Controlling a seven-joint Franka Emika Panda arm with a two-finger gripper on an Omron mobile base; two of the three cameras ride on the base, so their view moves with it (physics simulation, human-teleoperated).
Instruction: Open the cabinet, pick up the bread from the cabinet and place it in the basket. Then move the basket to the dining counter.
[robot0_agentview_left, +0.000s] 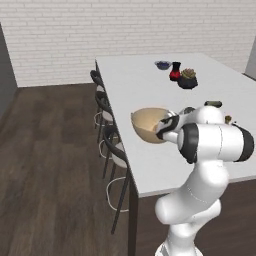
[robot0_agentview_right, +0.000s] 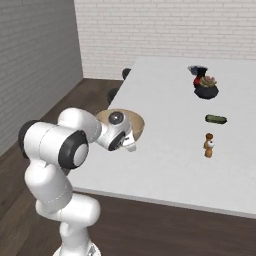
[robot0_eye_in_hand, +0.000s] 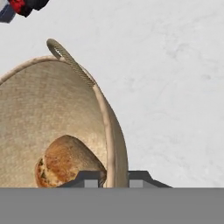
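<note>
Most of the task looks done, judging from how things lie: the bread (robot0_eye_in_hand: 65, 162) is lying inside the basket (robot0_eye_in_hand: 48, 105), and the basket is hanging over the near left part of the counter (robot0_agentview_left: 150, 85), roughly upright with its mouth facing up. What seems left is lowering it flat onto the white top and letting go.

Starting at the left of the left base view, dark stools (robot0_agentview_left: 107, 125) are lining the counter's long edge at about 9 o'clock from the basket, below the top and out of the way. The gripper (robot0_eye_in_hand: 111, 178) is clamping the basket's rim, one finger (robot0_eye_in_hand: 89, 180) inside by the bread and the other outside, the two nearly closed with just the wall between them. In the hand view the roll is sitting low in the bowl, touching the wall just beside the inner finger.

Moving right, at roughly 1 o'clock from the basket and well apart, a small dark bowl (robot0_agentview_left: 162, 64), a red bottle (robot0_agentview_left: 175, 73) and a potted plant (robot0_agentview_left: 188, 79) are standing in a cluster. Farther right in the right base view, a green pickle-like thing (robot0_agentview_right: 216, 119) and a small brown figure (robot0_agentview_right: 208, 145) are resting at about 3 o'clock. None is crowding the bare patch under the basket, so I judge the set-down is unobstructed.
</note>
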